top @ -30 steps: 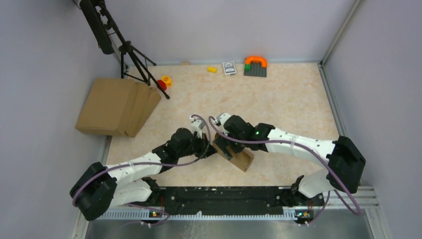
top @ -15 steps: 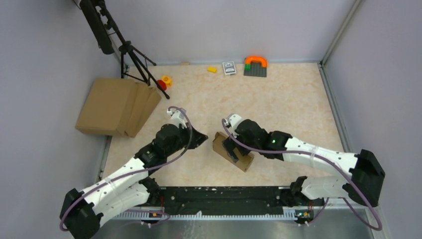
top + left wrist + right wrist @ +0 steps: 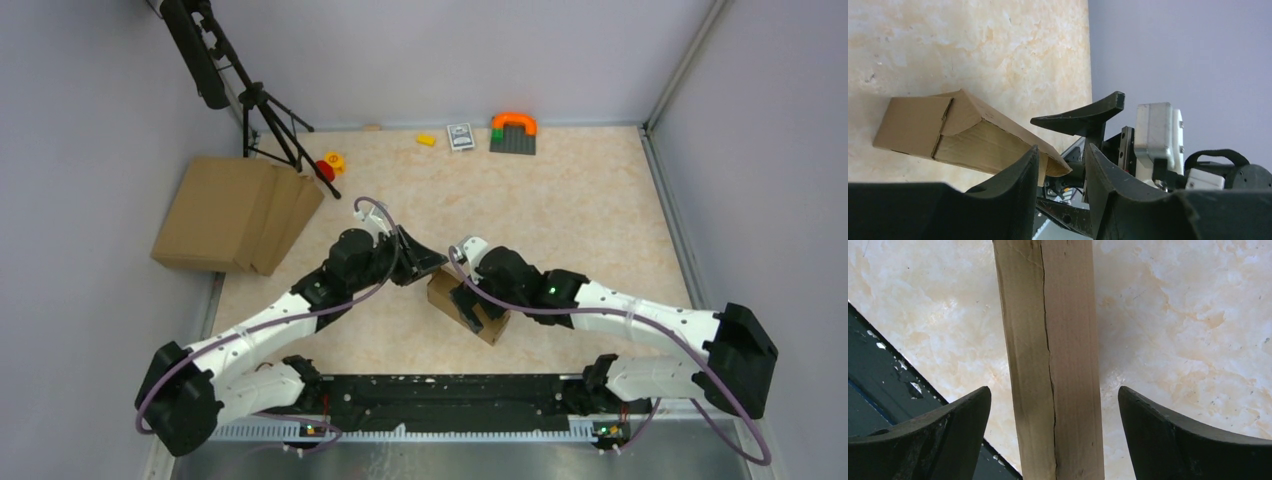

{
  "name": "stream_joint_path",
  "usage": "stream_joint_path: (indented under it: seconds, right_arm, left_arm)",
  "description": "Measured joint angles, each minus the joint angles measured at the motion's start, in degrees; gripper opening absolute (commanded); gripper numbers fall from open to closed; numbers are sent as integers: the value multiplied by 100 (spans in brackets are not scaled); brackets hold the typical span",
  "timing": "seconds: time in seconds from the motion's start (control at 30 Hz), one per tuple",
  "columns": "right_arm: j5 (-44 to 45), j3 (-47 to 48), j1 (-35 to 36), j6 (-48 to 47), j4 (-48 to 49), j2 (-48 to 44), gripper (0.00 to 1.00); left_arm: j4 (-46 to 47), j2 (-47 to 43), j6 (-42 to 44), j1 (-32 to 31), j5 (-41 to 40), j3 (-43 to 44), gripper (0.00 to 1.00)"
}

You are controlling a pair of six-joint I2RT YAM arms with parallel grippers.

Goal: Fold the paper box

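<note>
The paper box is a partly closed, long brown cardboard shape lying on the table near the front middle. My right gripper hangs over it, open. In the right wrist view the box runs between the wide-spread fingers without touching them, its seam facing the camera. My left gripper sits at the box's far left end. In the left wrist view the box lies left of my left gripper, whose jaws stand a narrow gap apart with nothing gripped. The box's corner flap is beside the left fingertip.
A pile of flat brown cardboard lies at the left edge, with a black tripod behind it. Small red and yellow toys, a yellow brick, a card deck and an orange-and-grey brick piece line the back wall.
My left gripper pulled back from the box to the left, then swung right again to its far left end. My right gripper stayed over the box, shifting slightly toward me.
</note>
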Motion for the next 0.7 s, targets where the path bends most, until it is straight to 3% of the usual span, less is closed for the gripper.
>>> stream_joint_path:
  seconds: [0.33,0.6,0.7]
  right_arm:
    - [-85,-2,2,2,179,61,87]
    - [-107,-2,2,2,186,81,83]
    - [-109,-2,2,2,186,101,83]
  left_arm:
    - [125,660,-590,-20,87,144,40]
    - [70,942,-844,-83,-68,367,21]
    - [101,1134,-911,-118,-52,376,10]
